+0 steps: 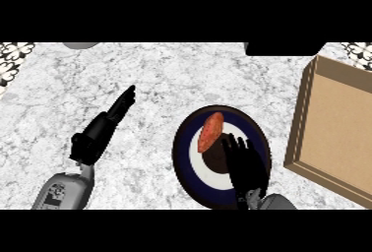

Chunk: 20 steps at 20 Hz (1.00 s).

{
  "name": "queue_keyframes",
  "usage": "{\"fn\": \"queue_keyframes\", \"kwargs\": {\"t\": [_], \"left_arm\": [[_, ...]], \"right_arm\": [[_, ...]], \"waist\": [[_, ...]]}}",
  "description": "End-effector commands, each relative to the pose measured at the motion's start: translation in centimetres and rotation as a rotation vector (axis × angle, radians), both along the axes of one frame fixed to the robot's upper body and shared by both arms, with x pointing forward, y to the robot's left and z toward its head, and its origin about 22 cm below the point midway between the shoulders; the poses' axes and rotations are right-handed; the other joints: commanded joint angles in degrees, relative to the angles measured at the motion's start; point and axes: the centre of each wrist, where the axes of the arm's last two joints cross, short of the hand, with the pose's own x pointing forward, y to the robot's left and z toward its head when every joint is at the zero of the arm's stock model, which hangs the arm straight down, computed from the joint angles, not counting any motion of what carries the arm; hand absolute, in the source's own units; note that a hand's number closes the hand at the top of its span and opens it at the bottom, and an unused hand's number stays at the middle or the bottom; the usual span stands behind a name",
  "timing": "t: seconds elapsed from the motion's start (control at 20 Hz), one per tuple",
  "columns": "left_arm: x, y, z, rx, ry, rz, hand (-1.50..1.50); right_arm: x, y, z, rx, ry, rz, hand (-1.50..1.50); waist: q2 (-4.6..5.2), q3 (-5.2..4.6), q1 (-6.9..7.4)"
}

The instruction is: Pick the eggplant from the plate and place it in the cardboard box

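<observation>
Orange-red and oblong, the eggplant lies on the left of the dark-rimmed plate, my right hand spread just beside it, my left hand resting straight-fingered; probably light, smooth and slippery, best taken across its middle.

Even bright light; shadows faint; source perhaps overhead.

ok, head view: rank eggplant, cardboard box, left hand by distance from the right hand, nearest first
1. Eggplant: on the plate, just up-left of the right hand, at its fingers.
2. Cardboard box: to the hand's right, off the plate.
3. Left hand: far side of the plate, at the view's left, fingers straight.
</observation>
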Motion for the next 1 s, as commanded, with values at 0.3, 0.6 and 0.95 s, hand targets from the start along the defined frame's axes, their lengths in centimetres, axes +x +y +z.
{"fn": "queue_keyframes", "kwargs": {"t": [0.3, 0.6, 0.95], "left_arm": [[-0.6, -0.3, 0.4, 0.027, -0.019, 0.006, 0.0], [-0.8, -0.3, -0.1, 0.006, 0.009, 0.013, 0.0], [-1.0, 0.1, -0.6, -0.002, 0.019, 0.038, 0.0]], "right_arm": [[0.5, 0.2, -1.3, -0.014, 0.004, 0.048, 1.5], [-1.1, -7.3, 1.1, 0.155, 0.036, 0.578, 1.5], [-2.0, -10.4, 4.6, 0.303, -0.058, 0.968, 1.5]], "waist": [[0.12, 0.07, 0.03], [-0.33, 0.45, -0.38], [-0.55, 0.87, -1.85]]}}
